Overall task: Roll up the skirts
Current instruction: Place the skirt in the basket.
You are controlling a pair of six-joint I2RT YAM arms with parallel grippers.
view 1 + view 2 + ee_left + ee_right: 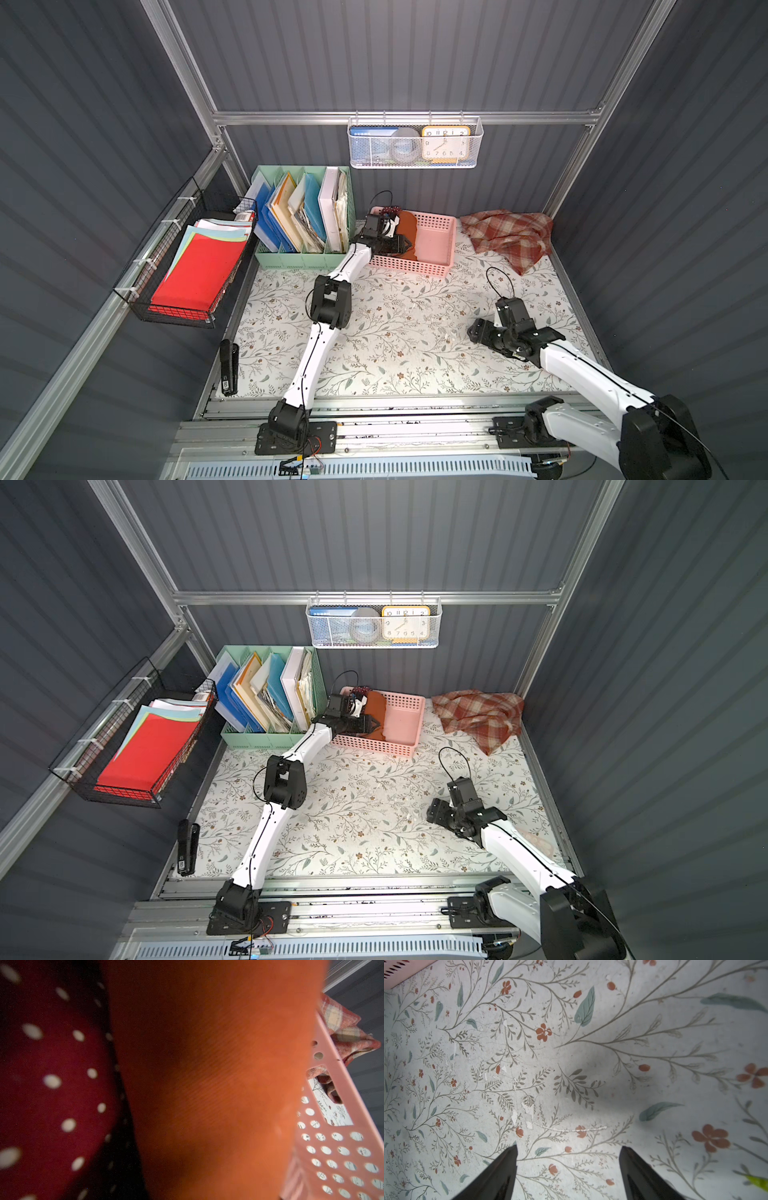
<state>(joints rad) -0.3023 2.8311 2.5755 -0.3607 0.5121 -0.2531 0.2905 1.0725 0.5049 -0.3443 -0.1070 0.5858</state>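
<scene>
The rust-orange skirt (409, 230) lies rolled in the left part of the pink basket (438, 245). A bit of the polka-dot skirt (388, 210) shows behind it. My left gripper (409, 247) reaches into the basket, its fingers spread against the orange cloth. In the left wrist view orange cloth (218, 1084) fills the middle and hides the jaws; the dotted skirt (52, 1084) is beside it. The plaid skirt (507, 235) lies crumpled at the back right corner. My right gripper (568, 1147) is open and empty over the floral table.
A green file holder (303, 220) stands left of the pink basket. A black wire basket of red paper (195, 266) hangs on the left wall. A white mesh basket holding a clock (415, 143) hangs on the back rail. A black stapler (228, 368) lies front left.
</scene>
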